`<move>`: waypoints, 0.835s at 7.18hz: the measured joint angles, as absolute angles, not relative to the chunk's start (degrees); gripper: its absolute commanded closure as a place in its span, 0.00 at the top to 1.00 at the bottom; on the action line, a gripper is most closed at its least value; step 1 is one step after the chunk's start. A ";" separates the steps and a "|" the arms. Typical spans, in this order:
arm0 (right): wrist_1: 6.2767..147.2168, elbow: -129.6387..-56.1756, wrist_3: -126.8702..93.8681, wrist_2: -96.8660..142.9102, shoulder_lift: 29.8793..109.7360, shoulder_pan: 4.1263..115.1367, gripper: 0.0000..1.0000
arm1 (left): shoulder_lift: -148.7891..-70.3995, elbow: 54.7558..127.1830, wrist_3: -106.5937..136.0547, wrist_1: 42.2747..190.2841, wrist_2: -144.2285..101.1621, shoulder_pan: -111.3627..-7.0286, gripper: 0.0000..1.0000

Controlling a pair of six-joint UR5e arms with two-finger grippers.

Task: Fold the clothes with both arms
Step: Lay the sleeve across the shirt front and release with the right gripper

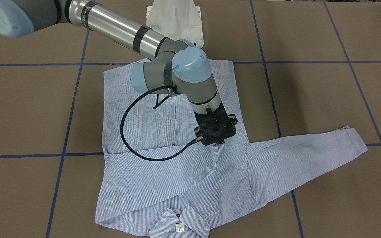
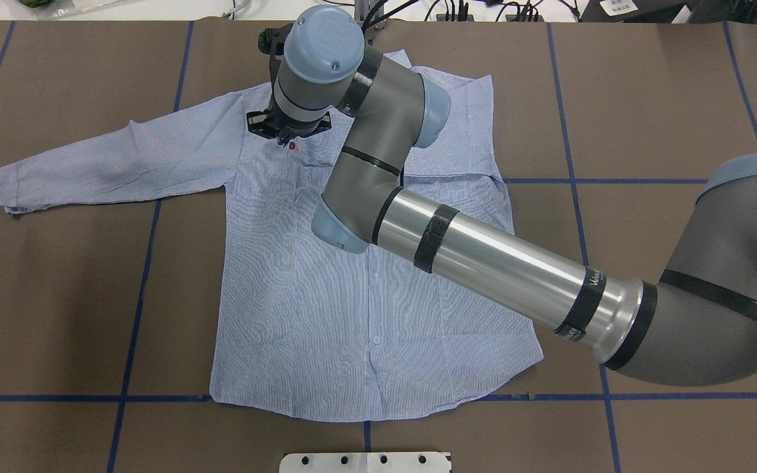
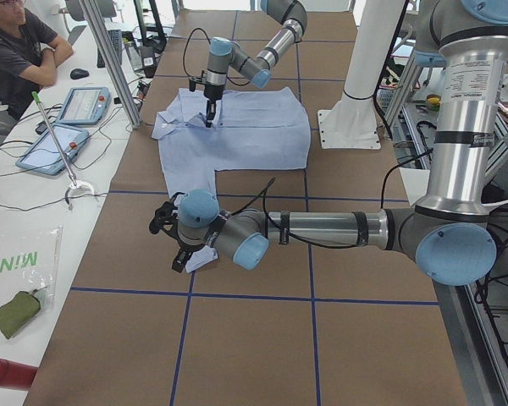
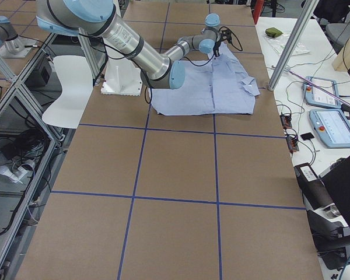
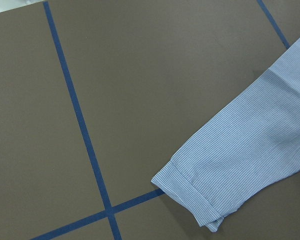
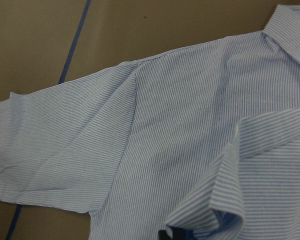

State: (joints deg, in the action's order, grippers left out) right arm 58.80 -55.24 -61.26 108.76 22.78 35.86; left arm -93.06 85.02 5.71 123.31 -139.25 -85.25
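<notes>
Shirt [image 1: 164, 172] seemingly hides right claw [image 1: 219, 142] tips.

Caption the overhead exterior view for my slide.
Right arm reaches across the light blue striped shirt, its gripper low over the upper chest, one sleeve stretched out on the table.

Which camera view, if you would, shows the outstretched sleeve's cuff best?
The left wrist view: the cuff lies close up, its hem seam clear. The overhead and front-facing views show it whole but small; in the exterior left view the left arm partly covers it.
</notes>
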 measured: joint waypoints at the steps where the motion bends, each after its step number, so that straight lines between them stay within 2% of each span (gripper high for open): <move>1: 58.80 -55.42 -61.24 108.75 23.06 35.87 0.00 | -93.11 84.98 5.71 123.31 -139.23 -85.25 0.99; 2: 58.78 -55.68 -61.20 108.76 23.64 35.91 0.77 | -93.17 84.94 5.71 123.31 -139.22 -85.24 0.99; 3: 58.72 -55.87 -61.18 108.72 24.15 35.91 0.99 | -93.24 84.92 5.71 123.31 -139.22 -85.23 0.99; 6: 56.76 -56.32 -61.65 107.00 23.88 34.74 0.99 | -93.42 84.83 5.79 123.24 -139.22 -85.18 0.99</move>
